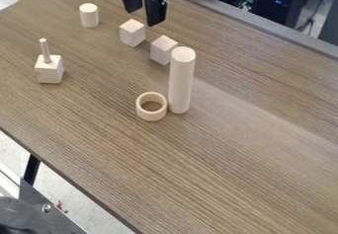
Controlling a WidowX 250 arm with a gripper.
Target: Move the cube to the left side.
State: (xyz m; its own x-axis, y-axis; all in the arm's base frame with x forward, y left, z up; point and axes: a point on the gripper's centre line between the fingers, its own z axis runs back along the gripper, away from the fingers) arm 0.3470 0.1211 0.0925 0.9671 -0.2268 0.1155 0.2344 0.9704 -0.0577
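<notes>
- The black tool (144, 17) hangs at the top of the frame, left of centre, released, with its two fingers spread apart.
- Two plain wooden cubes sit on the brown, wood-grained surface (231, 178). The first cube (132, 33) is in the upper left of the frame, just below the tool in the picture; the second cube (162, 51) is near it, a little lower and to the right. Which of the two the task means, I cannot tell.
- A short wooden cylinder (89, 16) stands upright in the upper left of the frame, to the left of the first cube.
- A wooden block (49, 71) lies farther down, near the left edge of the frame, with a thin peg (45, 51) standing up from its top.
- A tall wooden cylinder (180, 82) stands upright near the centre of the frame, its top overlapping the lower right of the second cube in the picture.
- A wooden ring (151, 116) lies just left of that tall cylinder's base, its opening facing up.
- Dark equipment (280, 1) with small blue lights is in the upper right of the frame, beyond the surface.
</notes>
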